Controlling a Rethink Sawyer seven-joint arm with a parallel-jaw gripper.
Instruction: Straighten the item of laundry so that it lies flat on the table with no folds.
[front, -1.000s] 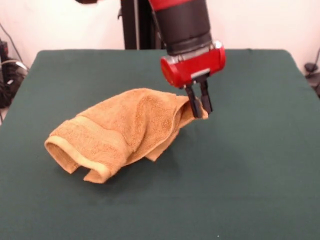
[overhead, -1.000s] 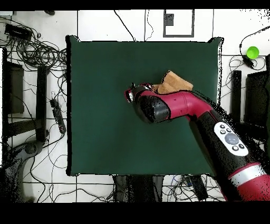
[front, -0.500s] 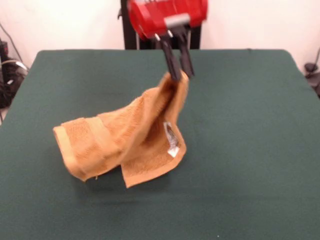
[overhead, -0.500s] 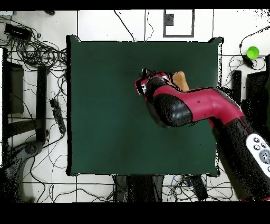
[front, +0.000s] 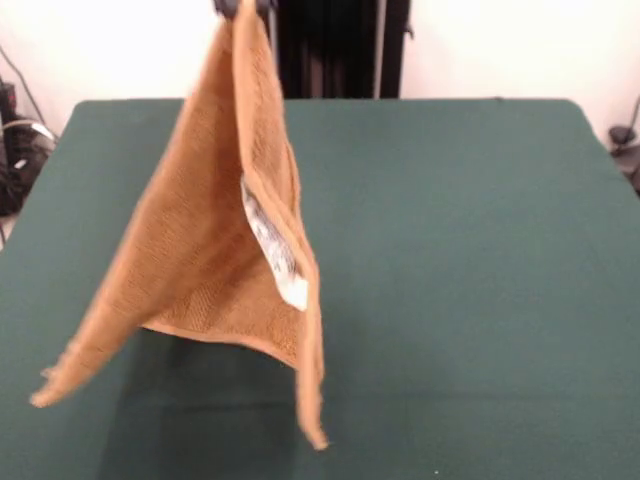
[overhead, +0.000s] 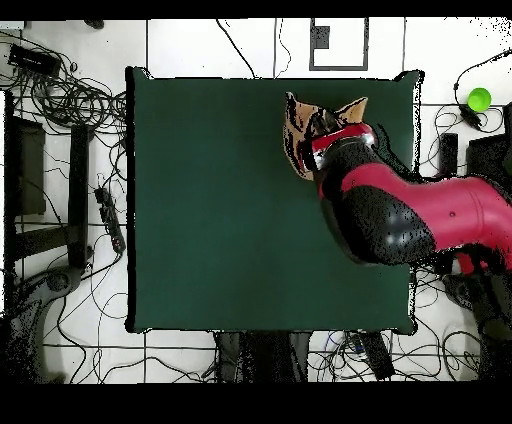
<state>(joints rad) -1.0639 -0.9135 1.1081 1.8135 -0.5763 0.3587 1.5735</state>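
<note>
The orange-tan towel (front: 215, 250) hangs in the air from one corner, spread in a tall triangle above the left half of the dark green table (front: 470, 250). Its lower corners hang free near the table's front edge. A white label (front: 275, 250) shows on its inner fold. Only the dark tips of my gripper (front: 243, 6) show at the top edge, shut on the towel's top corner. In the overhead view the red and black arm (overhead: 385, 205) covers most of the towel (overhead: 297, 140), near the far right part of the table (overhead: 210, 200).
The black pedestal (front: 340, 50) stands behind the table's far edge. Cables lie on the floor to the left (front: 15, 140). In the overhead view, cables (overhead: 70, 100) and a green ball (overhead: 479, 98) lie on the floor beside the table.
My gripper has risen and moved left in the front view, lifting the towel off the table. The towel has opened from a crumpled heap into a hanging sheet.
</note>
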